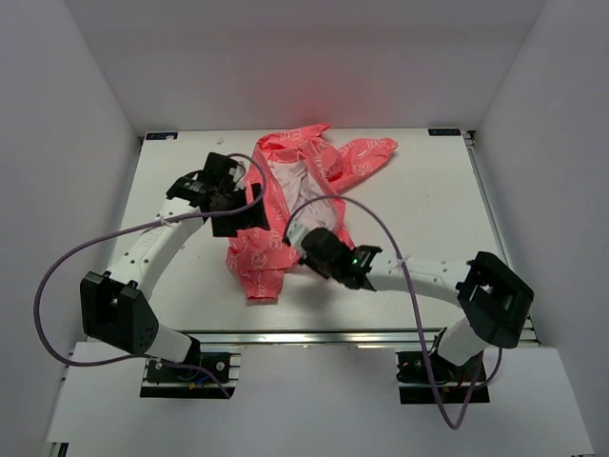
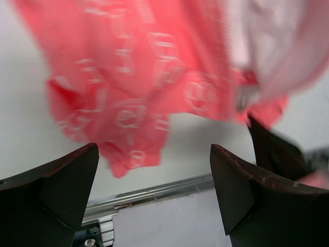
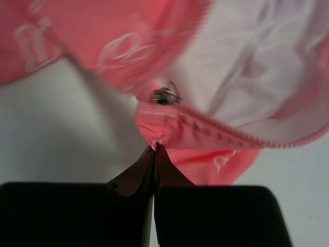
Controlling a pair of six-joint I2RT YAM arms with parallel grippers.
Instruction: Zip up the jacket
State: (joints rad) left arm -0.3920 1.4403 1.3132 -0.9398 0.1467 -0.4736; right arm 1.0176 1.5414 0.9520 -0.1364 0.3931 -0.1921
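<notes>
The coral-pink jacket [image 1: 271,205] lies crumpled in the middle of the table, open at the front with its white lining showing. My right gripper [image 1: 299,235] is shut on the jacket's bottom hem corner, at the lower end of the zipper. In the right wrist view its closed tips [image 3: 155,148] pinch the pink edge [image 3: 169,128], just below the metal zipper slider [image 3: 165,95]. My left gripper [image 1: 244,217] is open and empty at the jacket's left side. In the left wrist view it [image 2: 154,152] hovers above the table, with the jacket [image 2: 139,77] beyond its fingers.
The white table [image 1: 428,219] is walled in by white panels on three sides. A metal rail [image 1: 314,336] runs along the near edge. Purple cables loop from both arms. The right gripper's dark body [image 2: 275,152] shows at the right of the left wrist view.
</notes>
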